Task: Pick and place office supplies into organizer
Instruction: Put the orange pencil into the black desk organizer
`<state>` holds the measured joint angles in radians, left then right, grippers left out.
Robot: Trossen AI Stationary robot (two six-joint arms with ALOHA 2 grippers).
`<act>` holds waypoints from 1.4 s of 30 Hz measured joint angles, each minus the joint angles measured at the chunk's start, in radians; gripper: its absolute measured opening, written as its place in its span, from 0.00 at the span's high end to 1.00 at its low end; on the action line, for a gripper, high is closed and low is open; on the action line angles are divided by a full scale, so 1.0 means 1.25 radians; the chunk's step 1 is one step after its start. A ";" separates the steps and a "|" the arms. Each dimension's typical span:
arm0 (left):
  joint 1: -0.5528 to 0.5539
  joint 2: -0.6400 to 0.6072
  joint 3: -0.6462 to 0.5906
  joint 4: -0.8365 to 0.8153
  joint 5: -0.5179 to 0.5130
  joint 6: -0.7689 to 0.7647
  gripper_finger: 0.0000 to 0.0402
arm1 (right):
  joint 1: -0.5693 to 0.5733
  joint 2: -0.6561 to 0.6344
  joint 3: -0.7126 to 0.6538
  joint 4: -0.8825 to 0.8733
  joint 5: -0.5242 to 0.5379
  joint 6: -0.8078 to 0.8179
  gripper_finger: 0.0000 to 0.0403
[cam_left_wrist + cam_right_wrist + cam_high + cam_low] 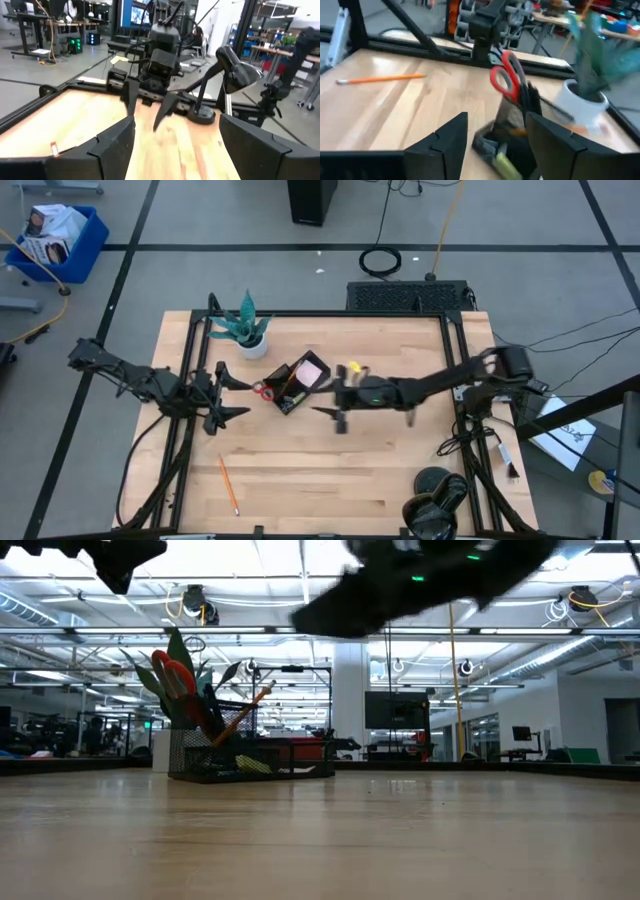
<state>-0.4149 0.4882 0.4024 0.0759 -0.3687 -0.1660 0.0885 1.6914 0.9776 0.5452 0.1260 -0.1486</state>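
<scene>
The black organizer stands mid-table, tilted. It holds the pink sticky pad, the red-handled scissors standing handles up, and a pencil. A yellow-green bit lies in its low part. Another orange pencil lies flat on the table near the front edge. My left gripper is open, just left of the organizer. My right gripper is open, just right of it, and looks at the scissors between its fingers. In the low view both arms hang blurred above the table.
A potted green plant in a white pot stands just beyond the organizer. A small yellow bit sits on my right gripper. A dark frame runs round the wooden table, whose near half is bare apart from the pencil and a black lamp.
</scene>
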 joint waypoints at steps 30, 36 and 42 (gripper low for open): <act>0.003 -0.029 0.000 -0.202 0.024 0.055 0.27 | 0.105 -0.643 -0.768 0.434 0.006 0.094 0.56; -0.002 -0.027 0.000 -0.219 0.216 0.118 0.27 | 0.102 -0.825 -0.768 0.313 0.077 0.060 0.55; -0.024 -0.024 0.000 -0.251 0.282 0.204 0.27 | 0.102 -0.969 -0.769 0.135 0.171 0.032 0.56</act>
<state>-0.4446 0.4580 0.4023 -0.2381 -0.0166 0.0895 0.2161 0.4797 0.0166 0.7135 0.3392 -0.1083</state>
